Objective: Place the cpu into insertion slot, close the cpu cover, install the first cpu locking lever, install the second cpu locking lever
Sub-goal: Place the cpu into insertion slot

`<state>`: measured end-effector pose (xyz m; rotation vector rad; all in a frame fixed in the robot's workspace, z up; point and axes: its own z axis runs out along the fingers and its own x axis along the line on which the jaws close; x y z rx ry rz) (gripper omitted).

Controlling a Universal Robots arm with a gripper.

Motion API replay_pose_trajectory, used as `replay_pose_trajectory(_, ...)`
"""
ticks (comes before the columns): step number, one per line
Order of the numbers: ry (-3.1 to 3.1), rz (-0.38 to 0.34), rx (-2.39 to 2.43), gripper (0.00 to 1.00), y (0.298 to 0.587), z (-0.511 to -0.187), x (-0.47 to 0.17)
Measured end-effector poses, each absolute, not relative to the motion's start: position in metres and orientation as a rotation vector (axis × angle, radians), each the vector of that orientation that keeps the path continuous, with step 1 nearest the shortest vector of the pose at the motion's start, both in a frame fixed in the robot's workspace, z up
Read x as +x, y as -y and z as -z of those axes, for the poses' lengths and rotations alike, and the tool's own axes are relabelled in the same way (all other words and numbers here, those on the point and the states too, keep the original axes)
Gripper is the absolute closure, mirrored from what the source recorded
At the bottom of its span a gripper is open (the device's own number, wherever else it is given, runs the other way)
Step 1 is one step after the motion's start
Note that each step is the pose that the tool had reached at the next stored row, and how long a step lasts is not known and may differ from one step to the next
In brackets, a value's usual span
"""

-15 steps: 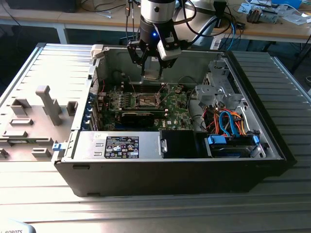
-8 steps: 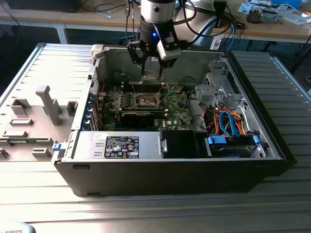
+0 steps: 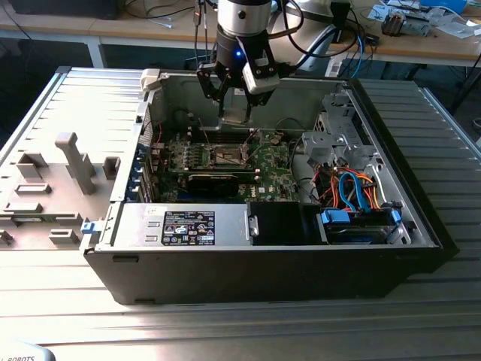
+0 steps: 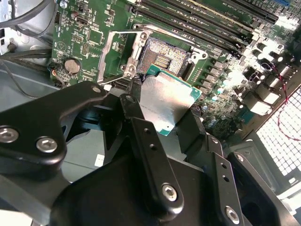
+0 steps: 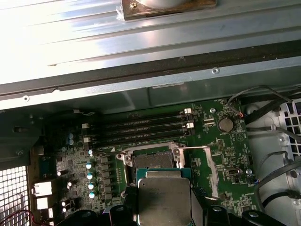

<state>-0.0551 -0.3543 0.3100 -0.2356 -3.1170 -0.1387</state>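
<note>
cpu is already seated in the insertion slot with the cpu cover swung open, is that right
Not seated. In the second wrist view the cpu is clamped in the gripper above the insertion slot, whose dark centre is bare. The cpu cover is swung open, as you said.

The flat, square, silver-grey cpu (image 5: pixel 163 200) is cut off by the picture's edge in the first wrist view and covers part of the dark-centred insertion slot (image 5: pixel 153 162). Black fingers (image 4: pixel 146 141) hide the cpu's side edges in the second wrist view.
</note>
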Motion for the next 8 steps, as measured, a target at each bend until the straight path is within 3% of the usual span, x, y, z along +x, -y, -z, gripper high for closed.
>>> replay_pose_trajectory(8, 3.116, 0.139, -0.253, 0.46, 0.3543, -0.3097, -0.0551)
